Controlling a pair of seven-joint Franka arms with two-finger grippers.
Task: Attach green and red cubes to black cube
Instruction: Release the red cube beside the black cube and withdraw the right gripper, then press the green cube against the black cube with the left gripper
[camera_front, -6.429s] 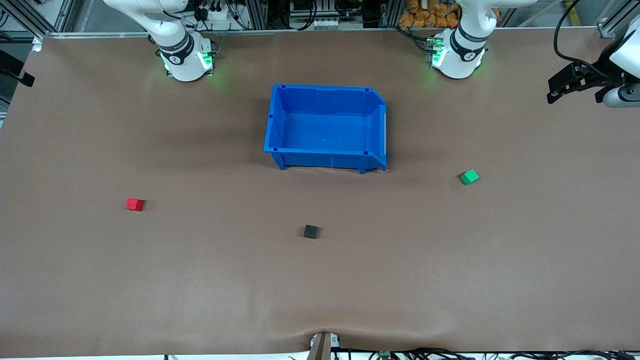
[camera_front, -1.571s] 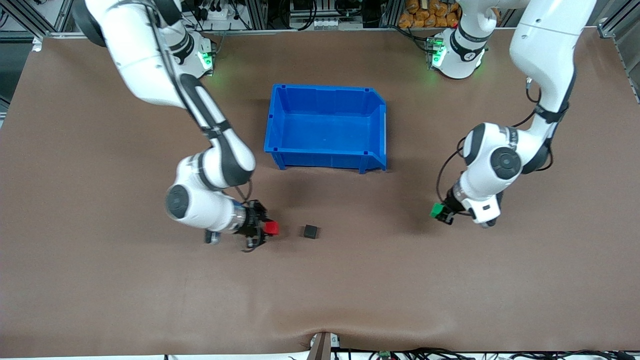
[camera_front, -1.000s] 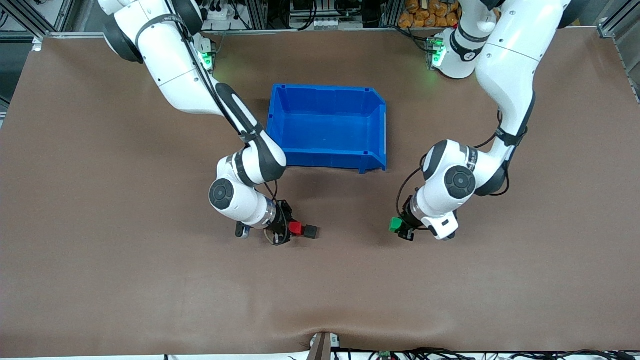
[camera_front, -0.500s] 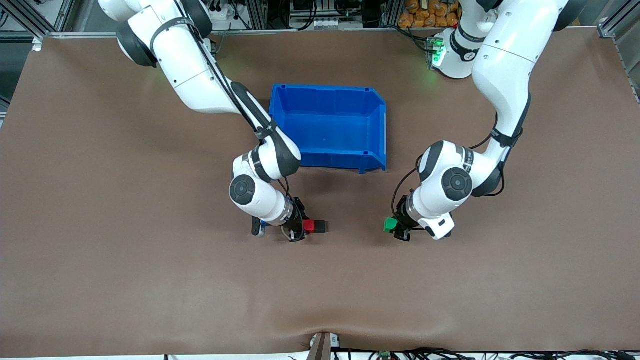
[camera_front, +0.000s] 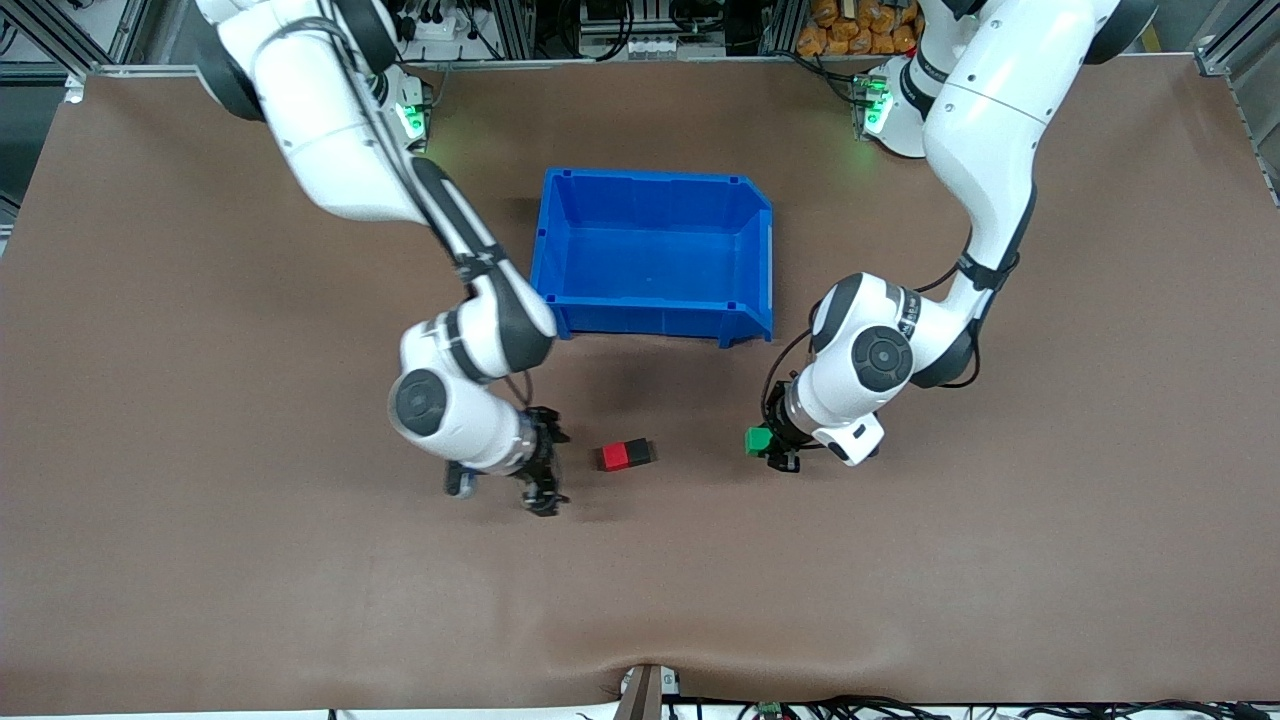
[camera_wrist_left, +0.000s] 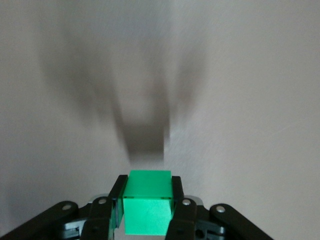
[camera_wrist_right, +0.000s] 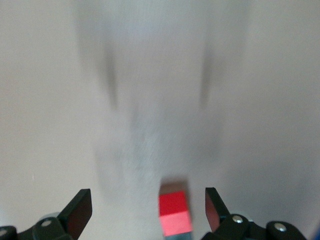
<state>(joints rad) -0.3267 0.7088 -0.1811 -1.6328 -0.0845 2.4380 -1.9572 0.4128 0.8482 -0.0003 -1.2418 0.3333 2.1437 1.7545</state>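
The red cube lies on the table pressed against the black cube, which sits on its left-arm side. My right gripper is open and empty, beside the red cube toward the right arm's end. In the right wrist view the red cube shows between the spread fingers; a strip of the black cube shows just below it. My left gripper is shut on the green cube, low over the table beside the black cube toward the left arm's end. The green cube fills the left gripper's jaws.
An empty blue bin stands on the brown table, farther from the front camera than the cubes. Both arms flank it.
My right gripper has let go of the red cube against the black cube and drawn back toward its own end. My left gripper has carried the green cube closer to the black cube.
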